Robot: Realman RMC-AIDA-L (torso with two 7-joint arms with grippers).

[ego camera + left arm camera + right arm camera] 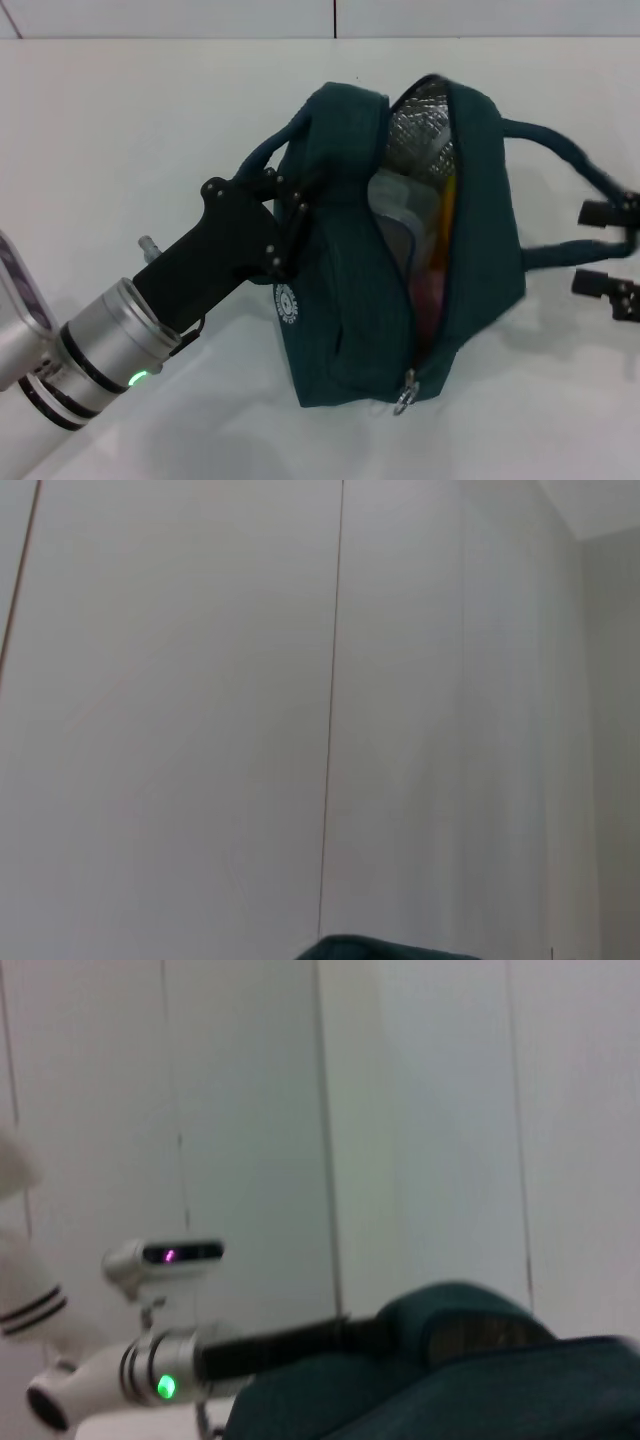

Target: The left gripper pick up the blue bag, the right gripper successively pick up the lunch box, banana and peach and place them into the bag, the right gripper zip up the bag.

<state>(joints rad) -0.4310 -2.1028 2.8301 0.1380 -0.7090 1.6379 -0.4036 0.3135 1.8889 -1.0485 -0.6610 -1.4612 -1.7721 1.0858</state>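
Note:
The blue bag (340, 300) lies tilted on the white table, its top unzipped and the silver foil lining showing. Inside it I see the clear lunch box (398, 222), a strip of the yellow-orange banana (447, 215) and the pink peach (430, 290). The metal zip pull (405, 393) hangs at the near end of the opening. My left gripper (287, 228) is shut on the bag's left handle and side. At the right edge my right gripper (607, 248) stands open, its fingers either side of the far handle loop (570, 150). The bag's edge (370, 948) shows in the left wrist view.
The white table (120, 130) runs to a pale panelled wall (330, 15) at the back. In the right wrist view the left arm with its green light (165, 1388) reaches to the bag (460, 1360), with its wrist camera above.

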